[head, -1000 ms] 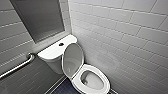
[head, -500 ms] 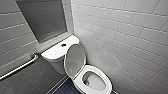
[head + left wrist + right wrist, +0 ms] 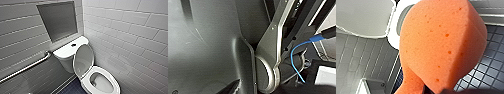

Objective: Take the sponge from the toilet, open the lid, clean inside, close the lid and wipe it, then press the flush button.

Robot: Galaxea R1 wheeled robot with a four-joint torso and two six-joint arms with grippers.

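Observation:
The white toilet point(image 3: 111, 76) stands in the corner of a tiled room, seat down. Its oval lid point(image 3: 83, 61) is raised and leans back against the tank. The small dark flush button point(image 3: 73, 45) sits in the middle of the tank top. In the right wrist view the orange sponge point(image 3: 441, 42) looms large, pinched at its narrow waist where my right gripper point(image 3: 432, 90) is shut on it. Behind the sponge are white parts of the toilet point(image 3: 363, 15) and dark floor tiles.
A metal grab bar point(image 3: 27, 67) runs along the left wall below a recessed grey niche point(image 3: 58, 20). The right wall point(image 3: 130, 37) of pale tiles stands close beside the bowl. Dark tiled floor point(image 3: 72, 88) lies in front. The left wrist view has my own dark body and a blue cable point(image 3: 295, 57).
The whole head view has shifted a little, so the toilet sits slightly further right in the picture. Nothing in the scene itself has moved.

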